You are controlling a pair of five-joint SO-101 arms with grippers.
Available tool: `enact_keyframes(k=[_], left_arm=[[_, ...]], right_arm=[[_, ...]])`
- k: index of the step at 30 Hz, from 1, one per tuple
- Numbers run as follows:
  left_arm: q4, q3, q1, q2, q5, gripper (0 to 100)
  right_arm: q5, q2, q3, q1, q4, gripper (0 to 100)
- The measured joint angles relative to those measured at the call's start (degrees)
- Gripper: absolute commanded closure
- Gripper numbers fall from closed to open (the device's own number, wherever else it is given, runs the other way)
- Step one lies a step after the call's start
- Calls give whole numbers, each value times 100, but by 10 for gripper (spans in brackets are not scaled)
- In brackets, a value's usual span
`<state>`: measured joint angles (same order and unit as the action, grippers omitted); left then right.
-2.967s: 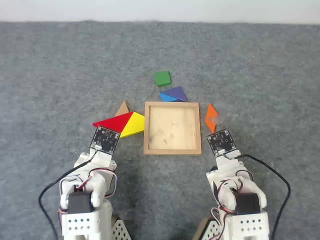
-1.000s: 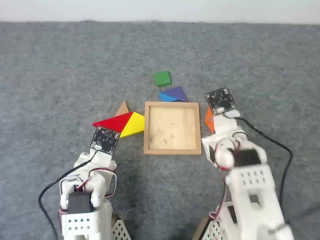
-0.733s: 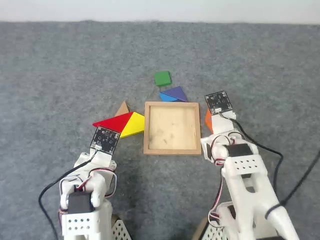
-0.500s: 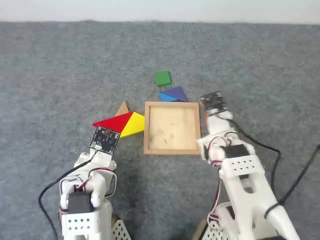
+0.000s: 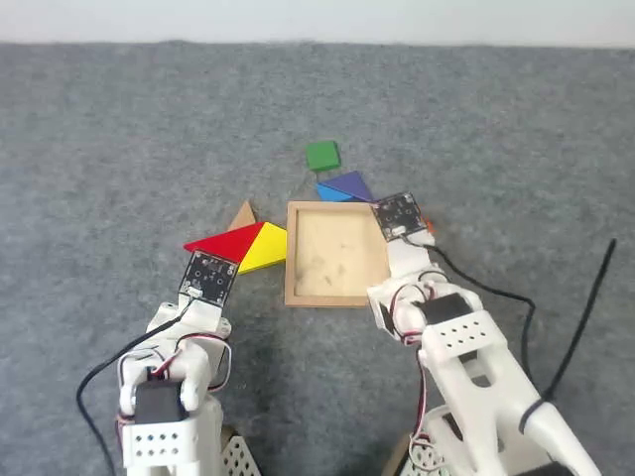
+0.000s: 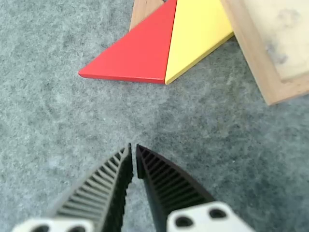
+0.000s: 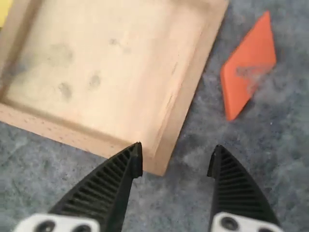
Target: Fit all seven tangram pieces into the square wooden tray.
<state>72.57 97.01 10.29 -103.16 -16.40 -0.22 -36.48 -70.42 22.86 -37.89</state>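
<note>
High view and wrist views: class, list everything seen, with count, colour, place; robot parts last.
wooden tray: 1, pale wood, centre, empty
red triangle: 1, red, left of tray
yellow triangle: 1, yellow, against tray's left rim
tan triangle: 1, tan, behind red triangle
blue piece: 1, blue, beyond tray
purple triangle: 1, purple, touching blue piece
green square: 1, green, farthest
orange parallelogram: 1, orange, right of tray
table: 1, grey
left gripper: 1, black, shut, near red triangle
right gripper: 1, black, open, at tray corner
</note>
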Motion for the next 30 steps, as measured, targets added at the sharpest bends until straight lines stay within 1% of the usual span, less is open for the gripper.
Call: enact_keyframes(k=[9,30], left_arm=[[0,0,0,0,0,985],[0,0,0,0,0,985]], right_arm=[[-18,0,-26,-387,0,764],[-44,0,-141,-387,0,764]])
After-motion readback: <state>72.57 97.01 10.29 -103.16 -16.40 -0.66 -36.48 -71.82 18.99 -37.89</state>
